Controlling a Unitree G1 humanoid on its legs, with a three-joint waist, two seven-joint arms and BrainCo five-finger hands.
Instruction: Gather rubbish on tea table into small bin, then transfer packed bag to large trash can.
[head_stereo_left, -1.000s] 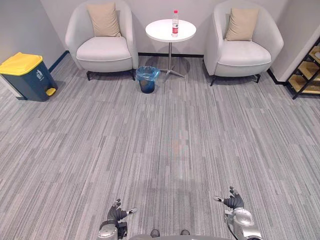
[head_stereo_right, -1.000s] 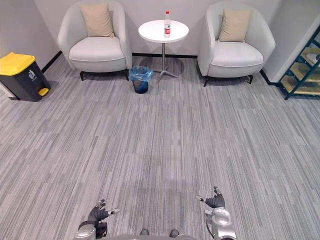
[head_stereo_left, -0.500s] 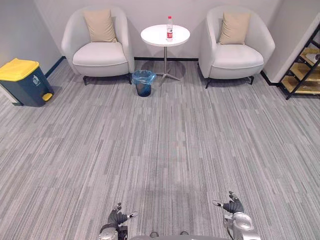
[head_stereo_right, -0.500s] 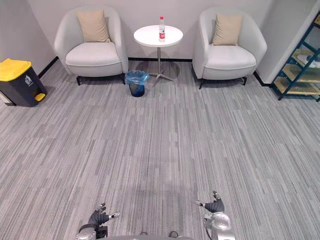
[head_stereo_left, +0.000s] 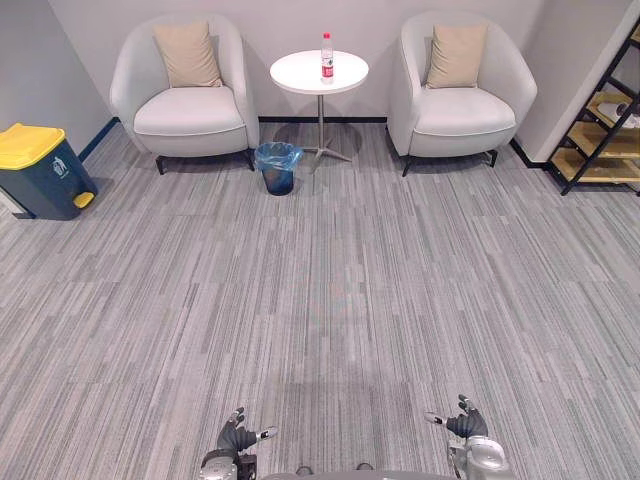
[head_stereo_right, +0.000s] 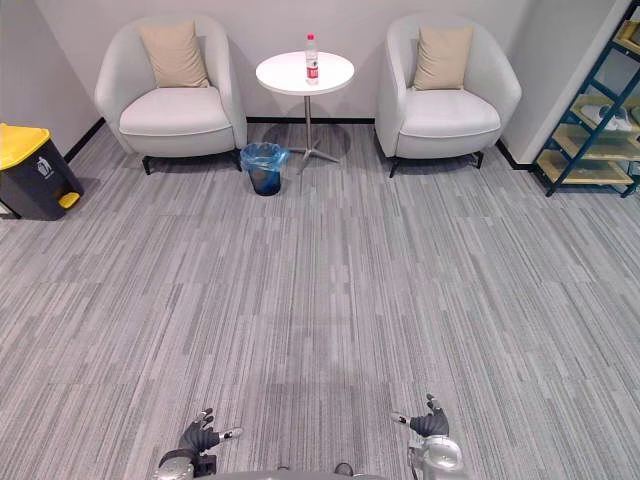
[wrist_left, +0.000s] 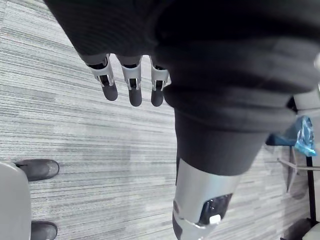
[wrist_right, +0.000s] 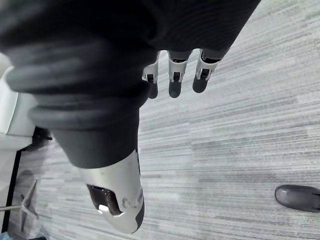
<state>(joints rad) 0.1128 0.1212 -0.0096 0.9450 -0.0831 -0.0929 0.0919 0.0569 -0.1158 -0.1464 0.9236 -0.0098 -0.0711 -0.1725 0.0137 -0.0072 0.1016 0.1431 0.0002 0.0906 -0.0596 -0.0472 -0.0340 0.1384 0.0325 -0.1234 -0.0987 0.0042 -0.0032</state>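
At the far wall a small round white counter stands on a thin metal stem with splayed feet. On it, toward the near edge, a clear plastic bottle with a red cap and red label stands upright. Just left of the stem, on the floor, sits the small bin, a dark cylinder lined with a crinkled blue plastic bag. Rounded pale tub armchairs flank the counter, one on the left and one on the right, each with a soft tan cushion against its back. Far left by the wall is the large trash can, boxy dark blue plastic with a yellow lid and pedal. A dark metal shelf with wooden boards stands at the far right. The floor is grey carpet in fine streaks.

The left hand and the right hand hang low at the near edge, well apart, fingers loosely extended and thumbs out, holding nothing.
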